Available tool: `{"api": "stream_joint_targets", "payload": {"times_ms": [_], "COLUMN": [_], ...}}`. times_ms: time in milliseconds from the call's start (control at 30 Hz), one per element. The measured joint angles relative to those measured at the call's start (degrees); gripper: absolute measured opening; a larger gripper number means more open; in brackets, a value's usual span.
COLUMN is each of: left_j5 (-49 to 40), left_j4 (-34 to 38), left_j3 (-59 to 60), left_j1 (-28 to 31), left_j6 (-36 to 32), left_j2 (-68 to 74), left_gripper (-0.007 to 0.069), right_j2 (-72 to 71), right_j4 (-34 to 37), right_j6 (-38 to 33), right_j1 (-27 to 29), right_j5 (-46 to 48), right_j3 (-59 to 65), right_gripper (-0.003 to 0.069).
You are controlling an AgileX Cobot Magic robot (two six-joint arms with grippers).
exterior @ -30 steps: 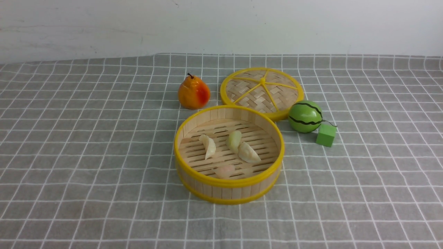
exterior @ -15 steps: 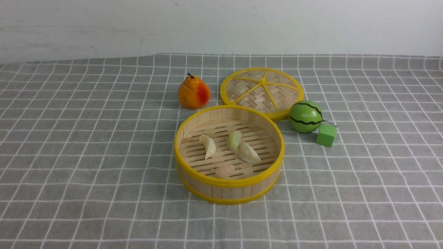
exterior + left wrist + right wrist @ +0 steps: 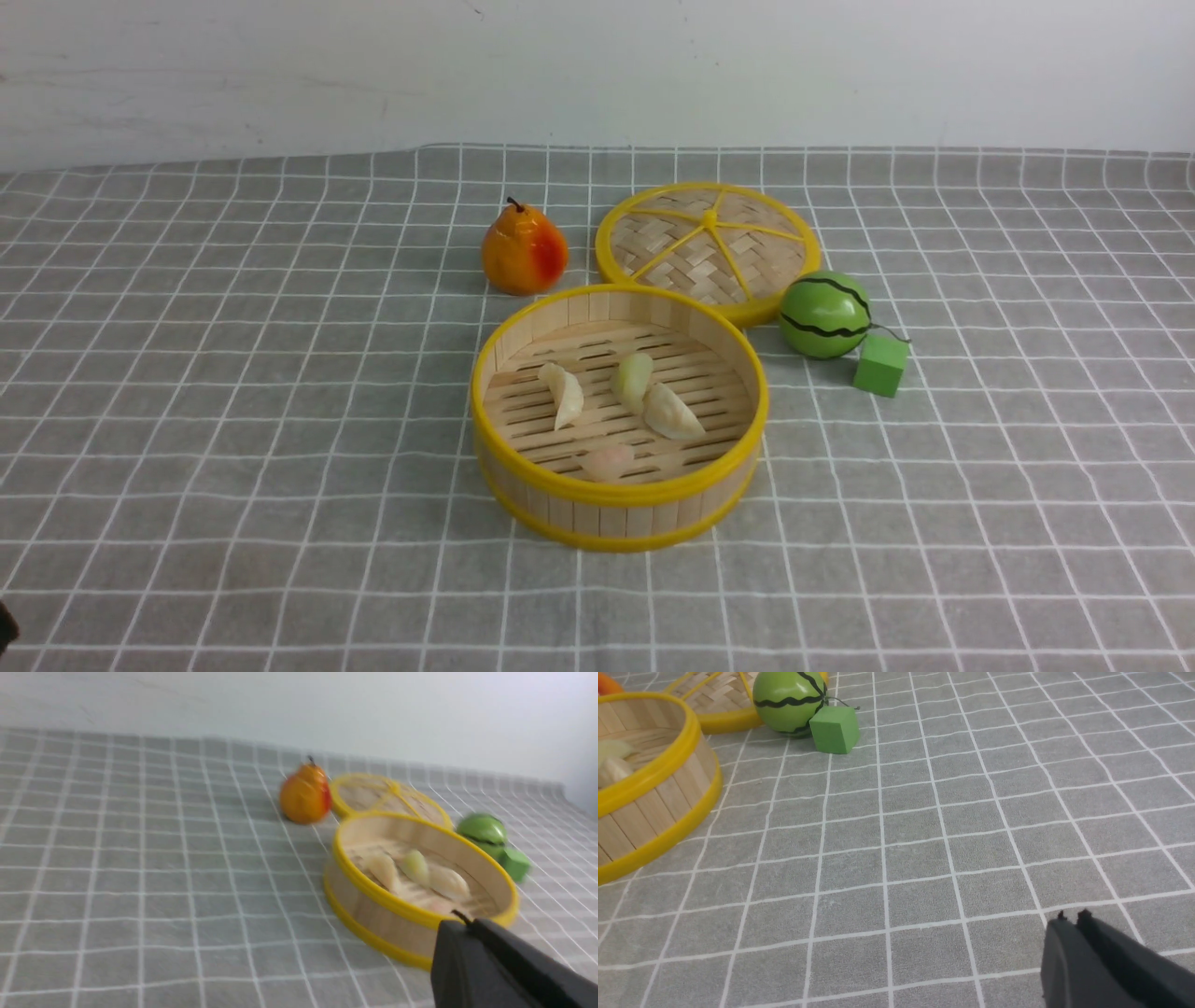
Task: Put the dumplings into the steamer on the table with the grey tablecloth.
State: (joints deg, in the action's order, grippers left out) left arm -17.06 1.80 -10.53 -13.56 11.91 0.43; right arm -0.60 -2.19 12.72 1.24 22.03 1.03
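**Black grippers closed, dumplings in the bamboo steamer**

Left gripper (image 3: 460,919) and right gripper (image 3: 1071,919): fingertips together, empty. Ahead of both, the steamer (image 3: 618,518) holds four dumplings (image 3: 670,413). Probably light, smooth and slippery; best pinched across the plump middle.

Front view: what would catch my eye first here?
The round bamboo steamer in the middle of the grey tablecloth, with four small dumplings lying on its slatted floor. Behind it lies its flat woven lid, with an orange pear to the lid's left and a toy watermelon beside a green cube to its right.
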Motion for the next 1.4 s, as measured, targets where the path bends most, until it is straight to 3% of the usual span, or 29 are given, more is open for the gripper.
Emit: {"api": "stream_joint_targets", "payload": {"times_ms": [100, 233, 567, 1400], "left_j5": [4.73, 4.92, -3.62, -4.18], "left_j4": [0.0, 0.05, -0.87, -0.94], "left_j3": [5.93, 10.4, 12.15, 12.22], "left_j1": [6.61, 10.55, 10.92, 10.97], "left_j6": [0.0, 0.0, 0.0, 0.0], "left_j2": [-0.98, -0.98, -0.98, -0.98], "left_gripper": [-0.0014, -0.0014, -0.0014, -0.0014], "right_j2": [0.0, 0.0, 0.0, 0.0], "right_j4": [0.0, 0.0, 0.0, 0.0], "right_j6": [0.0, 0.0, 0.0, 0.0], "right_j1": [0.0, 0.0, 0.0, 0.0], "right_j5": [0.0, 0.0, 0.0, 0.0], "right_j3": [0.0, 0.0, 0.0, 0.0], "right_gripper": [0.0029, 0.0034, 0.0043, 0.0071]}}
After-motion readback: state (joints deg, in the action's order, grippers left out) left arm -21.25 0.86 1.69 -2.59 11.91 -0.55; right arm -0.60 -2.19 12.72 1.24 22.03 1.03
